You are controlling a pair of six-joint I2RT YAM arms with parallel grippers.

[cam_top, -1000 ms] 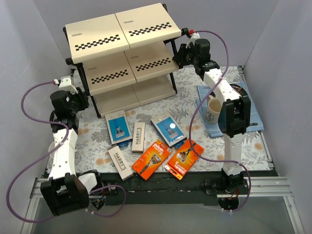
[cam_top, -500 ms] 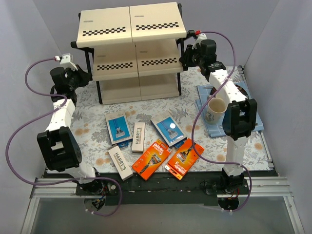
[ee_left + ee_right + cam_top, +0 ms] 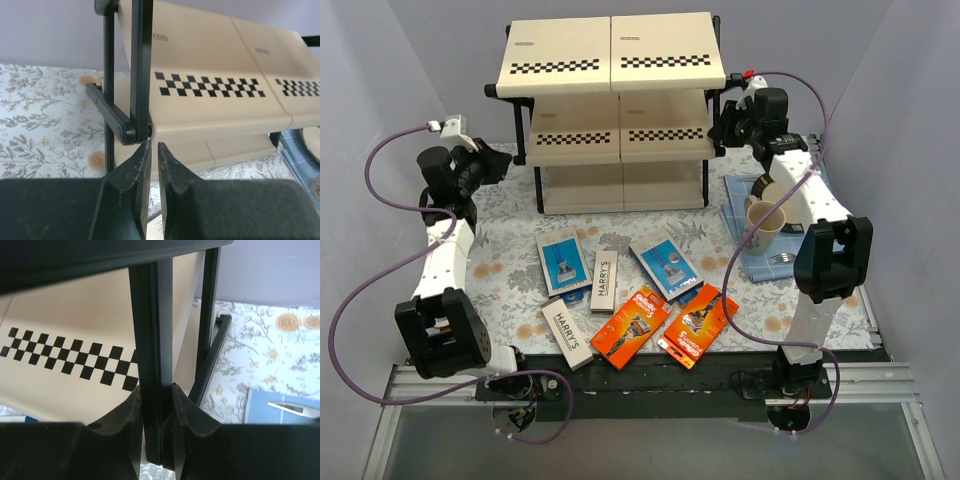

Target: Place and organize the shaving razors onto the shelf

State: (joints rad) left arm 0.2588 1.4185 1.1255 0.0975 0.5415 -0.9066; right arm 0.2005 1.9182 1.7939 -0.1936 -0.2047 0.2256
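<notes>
Top external view: one shelf stands at the far middle of the flowered bench, with one arm at each of its ends.
Shelf tiers: three, on a black frame with cream boards; the top tier has two boards side by side.
Checkered strips: four in view, two on the top tier and two on the middle tier.
Razor packs: six, all lying flat on the bench in front of the shelf, between the two arms.
Orange Gillette cards: two, side by side and tilted alike, nearest the bench's front edge; the second card lies just to the right.
Blue-and-white boxes: two, in the row nearest the shelf; the second blue-and-white box lies further right.
HARRY'S boxes: two, long and white. This one lies between the blue-and-white boxes; the other HARRY'S box lies left of the orange cards.
Mug: one, beige, upright on a blue cloth at the right side.
Left fingers: nearly together, with a thin slit between them and nothing in it. The tips sit just under a black corner joint at the shelf's left end; whether they touch it cannot be told.
Right fingers: clamped on a black upright at the shelf's right end, one finger on each side.
</notes>
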